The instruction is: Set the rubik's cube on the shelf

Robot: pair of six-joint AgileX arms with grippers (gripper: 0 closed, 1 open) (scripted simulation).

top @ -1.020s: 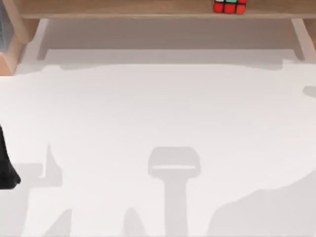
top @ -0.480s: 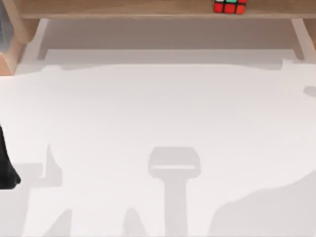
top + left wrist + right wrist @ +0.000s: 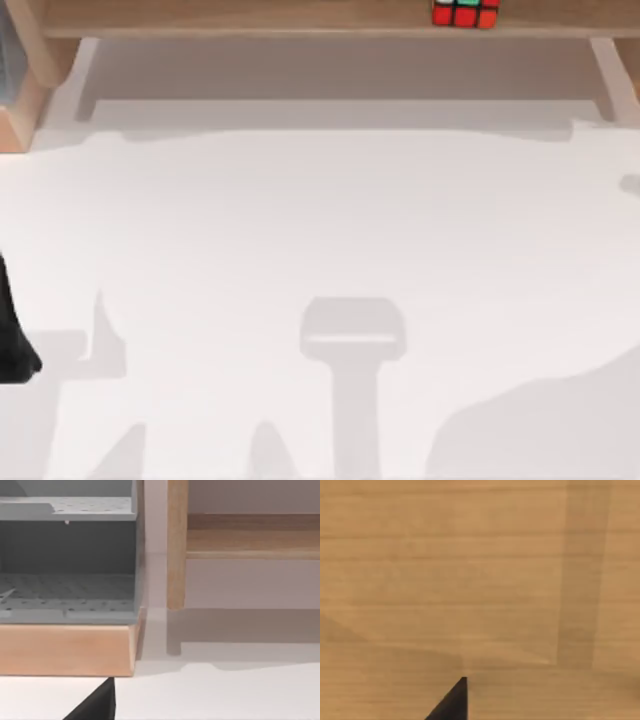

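The white bench (image 3: 330,230) spreads wide and bare below the top camera, crossed only by grey shadows. Along its far edge runs the shelf (image 3: 250,18), a long light-brown board on wooden upright supports (image 3: 606,78), with a wooden side panel (image 3: 176,545) at its left end. Just left of that panel, in the left wrist view, stands a grey perforated rack (image 3: 67,555) on a light wooden base (image 3: 65,649). The left arm (image 3: 12,330) is a dark shape at the bench's left edge, parked well short of the shelf; whether its gripper is spread or pressed together cannot be told. The right wrist view faces plain light-brown wood. The rubik's cube (image 3: 465,13) sits on the shelf board toward its right part, red tiles facing forward, far across the bench from the left arm.
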